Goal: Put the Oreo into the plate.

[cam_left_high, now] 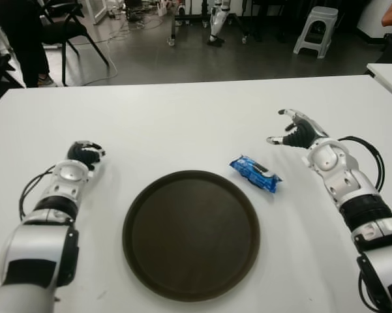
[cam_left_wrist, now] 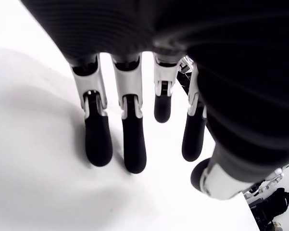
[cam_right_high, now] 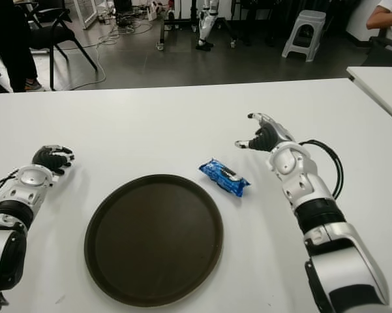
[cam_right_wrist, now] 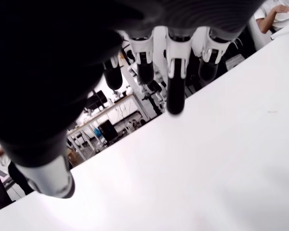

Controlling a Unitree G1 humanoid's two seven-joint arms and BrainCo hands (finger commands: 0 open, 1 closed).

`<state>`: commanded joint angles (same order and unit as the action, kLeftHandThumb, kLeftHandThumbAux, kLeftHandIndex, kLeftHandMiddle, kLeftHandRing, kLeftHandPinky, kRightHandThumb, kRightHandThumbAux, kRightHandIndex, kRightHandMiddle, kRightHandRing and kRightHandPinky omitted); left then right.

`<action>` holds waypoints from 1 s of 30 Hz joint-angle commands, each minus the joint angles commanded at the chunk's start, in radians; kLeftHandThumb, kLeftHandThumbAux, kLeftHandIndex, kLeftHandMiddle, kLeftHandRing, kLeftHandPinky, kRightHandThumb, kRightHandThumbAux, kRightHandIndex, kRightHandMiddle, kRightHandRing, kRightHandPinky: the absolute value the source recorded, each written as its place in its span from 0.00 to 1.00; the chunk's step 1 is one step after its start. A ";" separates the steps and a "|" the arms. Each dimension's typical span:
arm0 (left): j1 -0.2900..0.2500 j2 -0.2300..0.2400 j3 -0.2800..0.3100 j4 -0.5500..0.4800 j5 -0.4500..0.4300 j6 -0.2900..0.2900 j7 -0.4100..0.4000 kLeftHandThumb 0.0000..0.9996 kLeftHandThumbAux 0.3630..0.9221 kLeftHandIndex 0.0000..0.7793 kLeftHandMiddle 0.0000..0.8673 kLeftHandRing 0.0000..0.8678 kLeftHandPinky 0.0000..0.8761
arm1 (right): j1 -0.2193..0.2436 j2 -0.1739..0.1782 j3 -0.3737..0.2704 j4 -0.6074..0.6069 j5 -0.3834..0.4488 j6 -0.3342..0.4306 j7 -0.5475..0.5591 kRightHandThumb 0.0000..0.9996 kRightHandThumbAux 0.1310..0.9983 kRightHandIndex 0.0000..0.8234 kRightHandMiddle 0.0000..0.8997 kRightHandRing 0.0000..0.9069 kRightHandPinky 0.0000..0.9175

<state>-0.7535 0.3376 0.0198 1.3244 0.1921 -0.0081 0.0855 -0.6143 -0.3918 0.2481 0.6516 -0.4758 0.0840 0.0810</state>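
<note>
While the blue Oreo packet (cam_left_high: 255, 173) is lying on the white table (cam_left_high: 182, 117) just beside the upper right rim of the dark round plate (cam_left_high: 190, 235), apart from it and tilted at an angle, I am holding nothing in either hand. My right hand (cam_left_high: 297, 132) is hovering beyond the packet and to its right, fingers (cam_right_wrist: 175, 91) spread and loosely extended, thumb sticking out toward the packet. My left hand (cam_left_high: 85, 154) is sitting left of the plate, its fingers (cam_left_wrist: 133, 139) hanging relaxed and slightly apart, tips pointing down toward the table.
</note>
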 joint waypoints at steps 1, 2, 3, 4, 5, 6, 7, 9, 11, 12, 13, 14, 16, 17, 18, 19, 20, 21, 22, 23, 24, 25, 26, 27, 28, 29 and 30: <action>0.000 0.000 0.002 0.001 -0.001 0.000 -0.001 0.67 0.65 0.51 0.19 0.23 0.25 | 0.004 -0.002 0.002 -0.010 -0.001 0.002 0.005 0.21 0.62 0.00 0.08 0.12 0.12; 0.000 0.001 0.003 0.001 -0.001 0.000 -0.001 0.67 0.65 0.51 0.19 0.23 0.25 | 0.006 -0.004 0.003 -0.018 -0.003 0.005 0.009 0.21 0.61 0.00 0.05 0.08 0.09; -0.002 -0.001 0.002 0.001 -0.001 0.002 -0.001 0.67 0.65 0.51 0.19 0.23 0.25 | 0.017 -0.006 0.007 -0.040 -0.007 0.008 0.013 0.21 0.61 0.00 0.04 0.06 0.07; -0.003 -0.002 0.001 0.000 -0.001 0.003 -0.003 0.67 0.65 0.51 0.19 0.23 0.25 | 0.032 -0.007 0.013 -0.071 -0.015 0.014 0.016 0.21 0.60 0.00 0.02 0.04 0.05; -0.004 -0.001 0.000 -0.001 0.000 0.003 -0.005 0.67 0.65 0.51 0.18 0.22 0.24 | 0.043 -0.006 0.018 -0.094 -0.020 0.020 0.019 0.22 0.59 0.00 0.02 0.02 0.03; -0.005 0.000 0.001 -0.001 -0.001 0.004 -0.009 0.67 0.65 0.51 0.18 0.22 0.24 | 0.058 -0.003 0.025 -0.122 -0.029 0.029 0.019 0.22 0.59 0.00 0.01 0.02 0.02; -0.005 0.000 0.001 -0.001 -0.002 0.004 -0.011 0.67 0.65 0.51 0.17 0.21 0.23 | 0.068 -0.001 0.029 -0.140 -0.034 0.036 0.020 0.22 0.59 0.00 0.01 0.01 0.01; -0.006 0.001 0.002 -0.001 -0.003 0.005 -0.015 0.67 0.65 0.51 0.16 0.20 0.22 | 0.097 0.008 0.043 -0.188 -0.053 0.056 0.016 0.22 0.59 0.00 0.00 0.00 0.01; -0.006 0.003 0.002 0.000 -0.003 0.006 -0.018 0.67 0.65 0.51 0.16 0.19 0.21 | 0.125 0.012 0.059 -0.234 -0.071 0.075 0.016 0.21 0.59 0.00 0.00 0.00 0.00; -0.006 0.003 0.002 0.001 -0.003 0.006 -0.019 0.67 0.65 0.51 0.15 0.19 0.21 | 0.133 0.013 0.061 -0.247 -0.076 0.081 0.018 0.21 0.59 0.00 0.00 0.00 0.00; -0.005 0.003 0.002 0.001 -0.003 0.004 -0.019 0.67 0.65 0.51 0.15 0.19 0.21 | 0.145 0.009 0.069 -0.276 -0.089 0.094 0.027 0.20 0.58 0.00 0.00 0.00 0.00; -0.005 0.003 0.002 0.001 -0.003 0.002 -0.019 0.67 0.65 0.51 0.14 0.18 0.20 | 0.153 0.005 0.074 -0.297 -0.098 0.104 0.033 0.20 0.58 0.00 0.00 0.00 0.00; -0.004 0.003 0.001 0.002 -0.001 0.001 -0.017 0.67 0.65 0.51 0.14 0.18 0.20 | 0.169 -0.002 0.082 -0.340 -0.113 0.124 0.048 0.19 0.58 0.00 0.00 0.00 0.00; -0.004 0.003 0.000 0.002 0.000 0.001 -0.017 0.67 0.65 0.51 0.14 0.17 0.20 | 0.176 -0.005 0.084 -0.358 -0.118 0.132 0.054 0.19 0.58 0.00 0.00 0.00 0.00; -0.004 0.003 0.000 0.002 0.000 0.002 -0.016 0.67 0.65 0.51 0.14 0.17 0.20 | 0.182 -0.007 0.085 -0.372 -0.123 0.139 0.060 0.19 0.58 0.00 0.00 0.00 0.00; -0.005 0.003 -0.002 0.003 0.002 0.003 -0.016 0.67 0.65 0.51 0.14 0.17 0.21 | 0.190 -0.011 0.086 -0.404 -0.131 0.153 0.073 0.18 0.58 0.00 0.00 0.00 0.00; -0.006 0.003 -0.003 0.003 0.003 0.004 -0.015 0.67 0.65 0.51 0.14 0.17 0.20 | 0.196 -0.013 0.086 -0.426 -0.137 0.163 0.082 0.18 0.58 0.00 0.00 0.00 0.00; -0.006 0.003 -0.004 0.003 0.004 0.005 -0.015 0.67 0.65 0.51 0.13 0.17 0.20 | 0.201 -0.015 0.086 -0.442 -0.142 0.172 0.089 0.18 0.58 0.00 0.00 0.00 0.00; -0.006 0.003 -0.004 0.003 0.004 0.004 -0.013 0.67 0.65 0.51 0.13 0.17 0.20 | 0.206 -0.015 0.088 -0.464 -0.149 0.182 0.096 0.18 0.58 0.00 0.00 0.00 0.00; -0.006 0.002 -0.004 0.003 0.004 0.004 -0.012 0.67 0.65 0.51 0.13 0.16 0.19 | 0.209 -0.014 0.089 -0.478 -0.154 0.189 0.101 0.18 0.58 0.00 0.00 0.00 0.00; -0.006 0.002 -0.004 0.003 0.004 0.003 -0.011 0.67 0.65 0.51 0.13 0.16 0.19 | 0.213 -0.013 0.090 -0.494 -0.159 0.196 0.107 0.18 0.58 0.00 0.00 0.00 0.00; -0.006 0.002 -0.004 0.003 0.004 0.002 -0.010 0.67 0.65 0.51 0.13 0.16 0.18 | 0.216 -0.013 0.090 -0.506 -0.164 0.201 0.111 0.18 0.58 0.00 0.00 0.00 0.00; -0.006 0.002 -0.004 0.003 0.004 0.002 -0.010 0.67 0.65 0.51 0.13 0.16 0.18 | 0.219 -0.013 0.092 -0.517 -0.168 0.207 0.117 0.18 0.58 0.00 0.00 0.00 0.00; -0.006 0.002 -0.004 0.003 0.004 0.002 -0.009 0.67 0.65 0.51 0.13 0.16 0.18 | 0.221 -0.014 0.093 -0.525 -0.172 0.212 0.121 0.18 0.58 0.00 0.00 0.00 0.00; -0.006 0.001 -0.004 0.004 0.004 0.002 -0.010 0.67 0.65 0.51 0.13 0.16 0.17 | 0.222 -0.015 0.095 -0.533 -0.177 0.217 0.126 0.17 0.57 0.00 0.00 0.00 0.00; -0.006 0.001 -0.004 0.005 0.004 0.002 -0.010 0.67 0.65 0.51 0.13 0.15 0.17 | 0.223 -0.015 0.096 -0.538 -0.180 0.222 0.130 0.15 0.57 0.00 0.00 0.00 0.00; -0.006 0.001 -0.003 0.005 0.003 0.002 -0.010 0.67 0.65 0.51 0.12 0.15 0.16 | 0.224 -0.015 0.098 -0.545 -0.186 0.227 0.135 0.14 0.56 0.00 0.00 0.00 0.00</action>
<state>-0.7598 0.3383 0.0170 1.3291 0.1952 -0.0059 0.0750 -0.3903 -0.4072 0.3464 0.1063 -0.6622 0.3108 0.2157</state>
